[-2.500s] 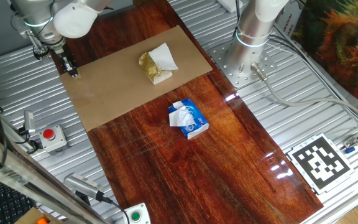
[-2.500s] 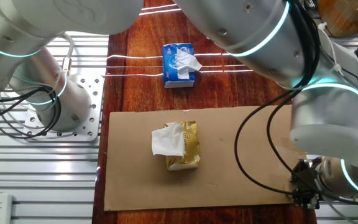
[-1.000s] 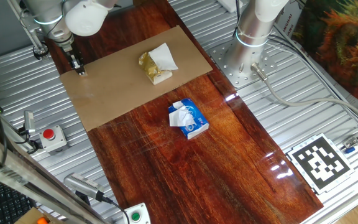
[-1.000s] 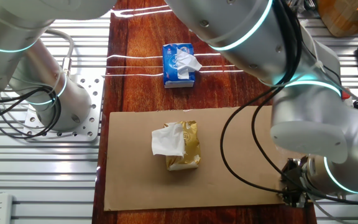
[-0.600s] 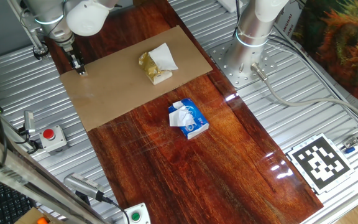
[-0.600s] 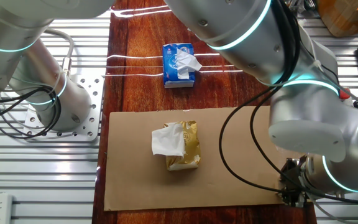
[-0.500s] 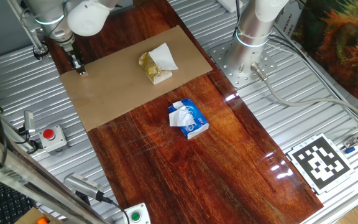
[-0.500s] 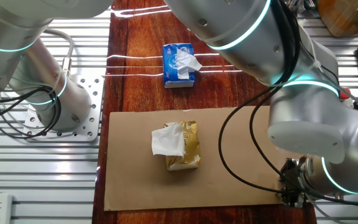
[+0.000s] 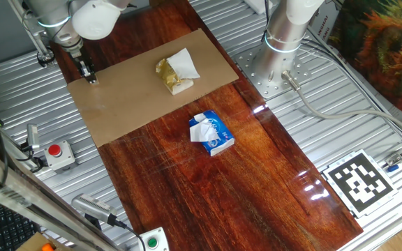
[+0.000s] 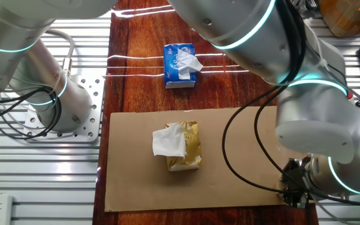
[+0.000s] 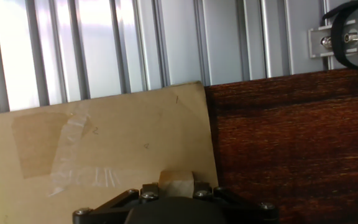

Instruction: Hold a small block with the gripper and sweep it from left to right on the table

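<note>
With the end effector [image 9: 88, 78] closed on the small block [image 11: 176, 183] at the cardboard sheet [image 9: 145, 87] corner, sweeping across risks ploughing into the crumpled yellow lump [image 9: 174, 73] mid-sheet, knocking the block loose.

Gripper [image 9: 88, 77] at the cardboard sheet's [image 9: 128, 97] far corner. Across the sheet, one obstacle: the yellowish crumpled lump with white paper [image 9: 175, 72], mid-sheet. The strip of cardboard nearer the tabletop [image 9: 208, 188] centre lies open; a blue-and-white packet [image 9: 211, 133] sits beyond it.
</note>
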Tool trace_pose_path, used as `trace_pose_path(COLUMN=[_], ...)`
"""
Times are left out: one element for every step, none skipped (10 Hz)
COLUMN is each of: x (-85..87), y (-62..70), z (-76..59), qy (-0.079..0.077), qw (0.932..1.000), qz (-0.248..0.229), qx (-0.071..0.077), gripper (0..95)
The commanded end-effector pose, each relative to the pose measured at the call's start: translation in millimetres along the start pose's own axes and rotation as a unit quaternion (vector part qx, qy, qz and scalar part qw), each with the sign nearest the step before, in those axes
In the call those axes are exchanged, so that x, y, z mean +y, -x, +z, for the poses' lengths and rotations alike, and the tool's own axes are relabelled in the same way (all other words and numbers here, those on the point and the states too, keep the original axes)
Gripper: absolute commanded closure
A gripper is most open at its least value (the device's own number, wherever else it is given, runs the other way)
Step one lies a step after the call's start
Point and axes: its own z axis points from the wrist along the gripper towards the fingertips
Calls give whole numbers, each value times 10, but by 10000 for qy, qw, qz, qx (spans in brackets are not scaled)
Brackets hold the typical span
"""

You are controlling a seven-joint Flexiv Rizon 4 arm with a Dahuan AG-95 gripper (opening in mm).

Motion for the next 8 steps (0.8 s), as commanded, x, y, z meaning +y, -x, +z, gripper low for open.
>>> trace_pose_path(x=[4,4,4,4,3,3,3,3], y=[-22,-22,-21,-21,-21,-21,-21,-22], z=[-12,-11,-11,-10,-10,-10,-9,-9], qy=[9,8,13,6,8,6,9,12], qw=[10000,10000,10000,10000,10000,10000,10000,10000], qz=[-8,-28,-31,-25,-30,-40,-47,-53], qx=[-18,-37,-35,-35,-36,-37,-35,-34], gripper=[760,760,760,760,760,760,760,760])
